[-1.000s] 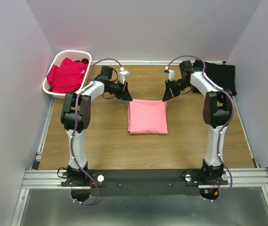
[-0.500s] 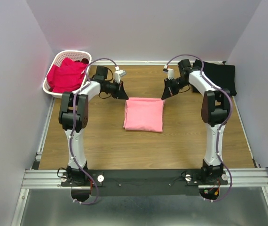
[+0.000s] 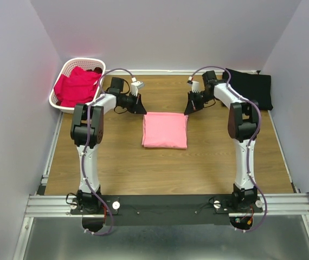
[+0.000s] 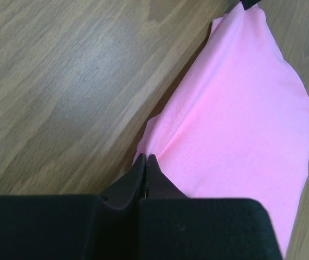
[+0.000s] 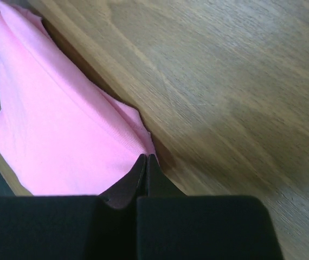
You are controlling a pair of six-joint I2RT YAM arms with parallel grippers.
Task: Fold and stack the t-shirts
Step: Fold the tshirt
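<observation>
A light pink t-shirt [image 3: 165,130], folded into a rectangle, lies mid-table. My left gripper [image 3: 142,111] is at its far left corner and my right gripper [image 3: 187,111] at its far right corner. In the left wrist view the left gripper [image 4: 146,157] is shut, with the pink t-shirt [image 4: 241,108] tented up to the tips. In the right wrist view the right gripper [image 5: 146,157] is likewise shut on the pink t-shirt's [image 5: 51,135] corner. A black t-shirt [image 3: 250,86] lies at the far right. Magenta-red t-shirts [image 3: 77,85] are piled in the basket.
The white slotted basket [image 3: 84,60] stands at the far left corner. Grey walls close in the wooden table [image 3: 116,157] on three sides. A metal rail [image 3: 165,203] carrying both arm bases runs along the near edge.
Both grippers have moved toward the far side, dragging the pink t-shirt a little farther back and slightly left. Its far edge now lies straighter.
</observation>
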